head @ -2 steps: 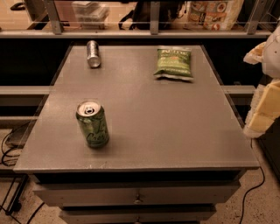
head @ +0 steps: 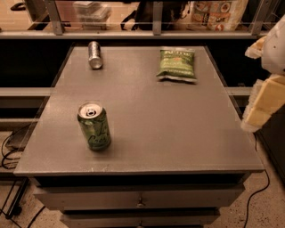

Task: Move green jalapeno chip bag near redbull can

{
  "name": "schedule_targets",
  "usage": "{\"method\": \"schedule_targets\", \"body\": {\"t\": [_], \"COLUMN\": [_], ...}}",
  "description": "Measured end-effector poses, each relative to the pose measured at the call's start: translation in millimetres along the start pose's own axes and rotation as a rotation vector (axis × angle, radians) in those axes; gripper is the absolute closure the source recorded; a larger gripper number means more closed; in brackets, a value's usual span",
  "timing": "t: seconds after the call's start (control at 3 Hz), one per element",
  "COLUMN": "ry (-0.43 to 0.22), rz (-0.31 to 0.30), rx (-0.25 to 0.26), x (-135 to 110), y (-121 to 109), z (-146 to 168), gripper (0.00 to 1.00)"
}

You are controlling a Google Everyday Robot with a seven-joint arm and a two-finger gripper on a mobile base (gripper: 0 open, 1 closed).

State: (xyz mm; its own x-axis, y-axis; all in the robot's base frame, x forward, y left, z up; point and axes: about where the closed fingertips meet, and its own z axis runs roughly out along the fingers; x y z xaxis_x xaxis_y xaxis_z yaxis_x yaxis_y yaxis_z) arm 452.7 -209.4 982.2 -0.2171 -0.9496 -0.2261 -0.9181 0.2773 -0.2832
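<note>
Surface: a flat grey rectangular top (head: pixel 169 133) on a low cabinet. It carries three things, spread well apart.
Chip bag: the small crinkly green jalapeno chip bag (head: pixel 176 64) lies flat at the far right of the surface, darker top end pointing away, near the back edge.
Redbull can: the slim silver-grey redbull can (head: pixel 94 54) lies on its side at the far left corner. It is well apart from the bag, with bare grey top between them.
Other can: a wider green soda can with pale scribbled graphics (head: pixel 94 126) stands upright near the front left, its opened top showing.
Pincer: the robot's pale cream pincer (head: pixel 262 107) hangs off the right edge of the surface, about level with its middle and touching none of the three things. I cannot tell from here how far open it is, or whether it holds anything.
Cabinet front: grey drawers with small metal knobs (head: pixel 140 204) sit under the top.
Room behind: a metal rail with upright posts (head: pixel 156 33) runs along the back, with printed packages (head: pixel 218 11) beyond it at the right.
Floor: speckled and pale, with dark cables (head: pixel 9 151) trailing on the left and one cable (head: pixel 262 187) on the right.
</note>
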Motion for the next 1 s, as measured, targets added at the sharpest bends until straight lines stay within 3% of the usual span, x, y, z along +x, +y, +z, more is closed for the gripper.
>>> {"method": "schedule_targets", "body": {"t": [0.33, 0.67, 1.0], "ry": [-0.072, -0.195, -0.295], "rz": [0.084, 0.197, 0.271], "rx": [0.071, 0.124, 0.116], "x": [-11, -25, -45], "y": [-32, -72, -112], "z": [7, 19, 41], "gripper": [0.0, 0.0, 0.0]}}
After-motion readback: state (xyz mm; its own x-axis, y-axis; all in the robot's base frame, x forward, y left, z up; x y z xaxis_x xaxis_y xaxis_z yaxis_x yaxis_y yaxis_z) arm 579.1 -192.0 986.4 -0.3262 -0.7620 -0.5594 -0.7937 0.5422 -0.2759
